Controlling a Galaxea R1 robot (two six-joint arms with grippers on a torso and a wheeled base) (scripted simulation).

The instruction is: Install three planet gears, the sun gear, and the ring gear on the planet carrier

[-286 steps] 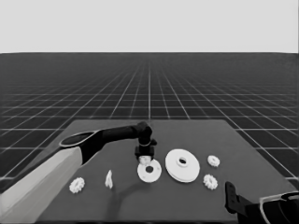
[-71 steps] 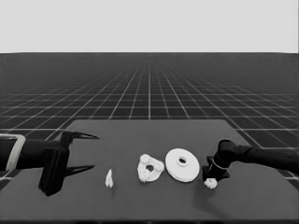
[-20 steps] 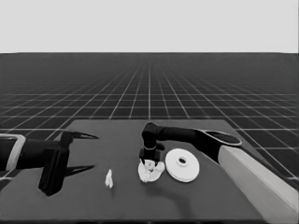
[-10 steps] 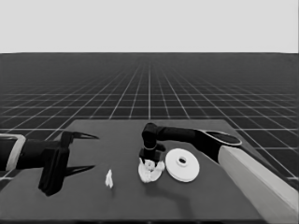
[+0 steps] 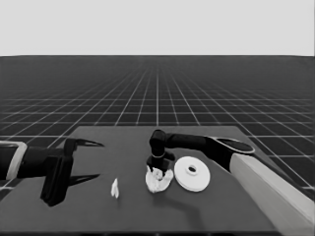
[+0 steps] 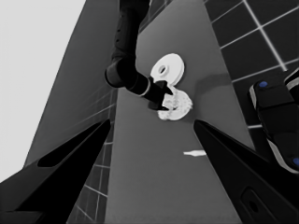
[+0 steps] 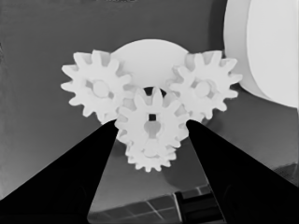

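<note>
Dark table (image 5: 231, 211) is stretching under a pale blank band, and in the head view the right gripper (image 5: 157, 166) is standing directly over the smaller round part (image 5: 158, 183), while the larger round part (image 5: 192, 173) is lying just beside that part, on the side the right arm is coming from. On the opposite side of the smaller round part a thin white piece (image 5: 114, 188) is lying a little apart, and well beyond it the left gripper (image 5: 97, 160) is waiting with its fingers spread and nothing between them. Earlier the right arm was working past the larger round part, where a loose gear was lying; that gear is now gone from there. The left wrist view is showing the same layout from farther off. In the right wrist view three planet gears (image 7: 96, 88) are sitting around the smaller round part's middle, and the sun gear (image 7: 150, 122) is held above them with the right fingers pressing against its two flanks, seemingly gripping it. So all three planet gears are probably in place, leaving only the sun gear and the larger round part. No brand, label or writing is showing anywhere
</note>
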